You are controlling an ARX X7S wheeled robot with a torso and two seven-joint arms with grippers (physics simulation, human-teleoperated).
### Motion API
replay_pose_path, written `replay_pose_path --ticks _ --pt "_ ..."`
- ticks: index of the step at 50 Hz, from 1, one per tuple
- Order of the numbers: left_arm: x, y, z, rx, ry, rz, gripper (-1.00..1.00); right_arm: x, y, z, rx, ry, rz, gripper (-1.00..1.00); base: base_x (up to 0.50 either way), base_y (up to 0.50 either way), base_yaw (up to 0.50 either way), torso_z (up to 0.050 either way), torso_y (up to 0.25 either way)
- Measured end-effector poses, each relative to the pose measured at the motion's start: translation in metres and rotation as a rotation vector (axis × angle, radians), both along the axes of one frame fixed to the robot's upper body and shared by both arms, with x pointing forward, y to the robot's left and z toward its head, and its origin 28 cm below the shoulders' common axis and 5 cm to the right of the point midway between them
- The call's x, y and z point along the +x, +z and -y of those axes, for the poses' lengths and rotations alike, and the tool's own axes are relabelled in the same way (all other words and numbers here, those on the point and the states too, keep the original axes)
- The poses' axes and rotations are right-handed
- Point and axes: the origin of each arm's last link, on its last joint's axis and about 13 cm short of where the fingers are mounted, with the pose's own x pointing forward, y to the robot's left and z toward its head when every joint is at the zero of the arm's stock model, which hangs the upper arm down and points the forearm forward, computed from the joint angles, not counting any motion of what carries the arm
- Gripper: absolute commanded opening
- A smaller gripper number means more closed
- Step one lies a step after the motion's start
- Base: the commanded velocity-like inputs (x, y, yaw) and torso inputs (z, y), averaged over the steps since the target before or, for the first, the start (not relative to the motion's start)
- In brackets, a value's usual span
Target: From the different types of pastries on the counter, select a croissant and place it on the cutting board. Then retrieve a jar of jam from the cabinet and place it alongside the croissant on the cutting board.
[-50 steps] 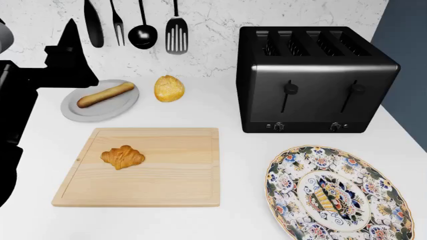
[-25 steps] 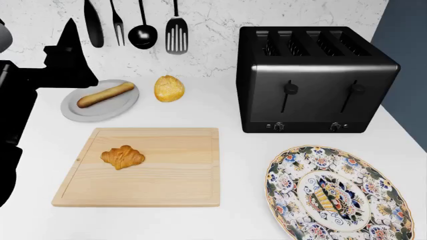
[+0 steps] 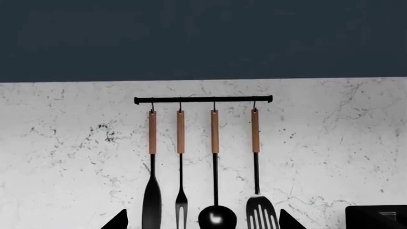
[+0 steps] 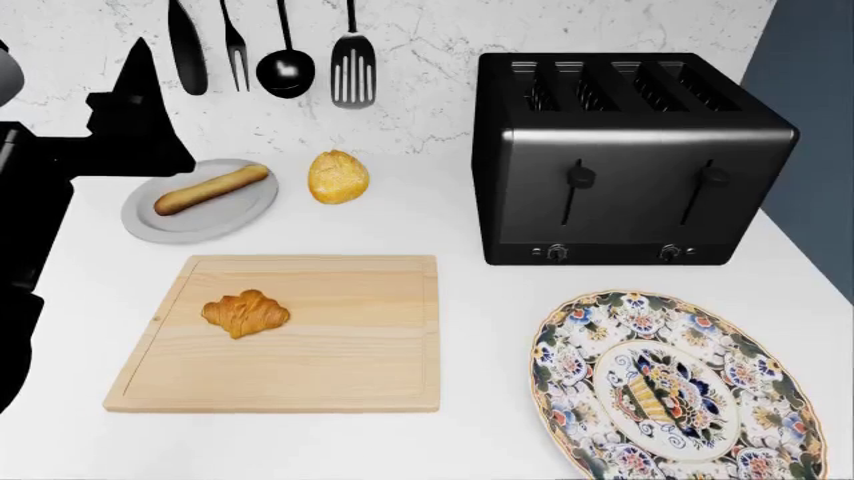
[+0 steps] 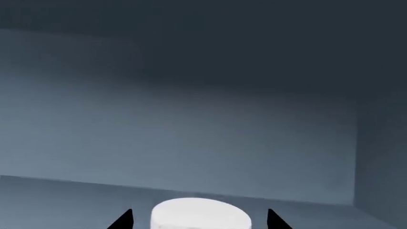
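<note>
Marble, white with grey veins, fills the left wrist view behind a black rail (image 3: 203, 99) of four wood-handled utensils; the left claw (image 3: 202, 223) shows only as two dark tips standing apart at the frame's lower edge with nothing between them, so it reads as open and empty, pointed at the wall rather than at any task thing. From the head view, the croissant (image 4: 246, 313) already lies on the cutting board (image 4: 347, 340), toward its left half, while the bread stick (image 4: 211, 190) rests on a grey plate (image 4: 160, 225), the bun (image 4: 338, 177) sits on the white desk (image 4: 467, 280) beside it, and a black toaster (image 4: 627, 160) and a floral plate (image 4: 674, 390) stand to the right; the left arm (image 4: 80, 160) is a dark mass at the left edge. Inside the right wrist view is a dim blue-grey cabinet interior, where the white lid of the jar of jam (image 5: 201, 216) sits between the two spread tips of the right claw (image 5: 198, 219), which has not closed on it. So the first step looks done and the jam pickup is in hand; next the claw likely needs to ease further around the jar and squeeze before lifting it out. Against the earlier head pictures, nothing on the desk has shifted.
</note>
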Motion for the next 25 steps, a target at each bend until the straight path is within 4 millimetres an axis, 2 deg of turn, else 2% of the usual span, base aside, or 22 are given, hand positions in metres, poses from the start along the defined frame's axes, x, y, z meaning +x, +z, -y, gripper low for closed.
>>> replay_pose_path --ticks 25 --pt "0.0002 -0.0011 -0.0011 -0.002 0.003 0.0 1.0 0.0024 0.0087 -0.004 -0.042 -0.037 -0.078 1.0 0.0 0.0 0.0 0.0 0.0"
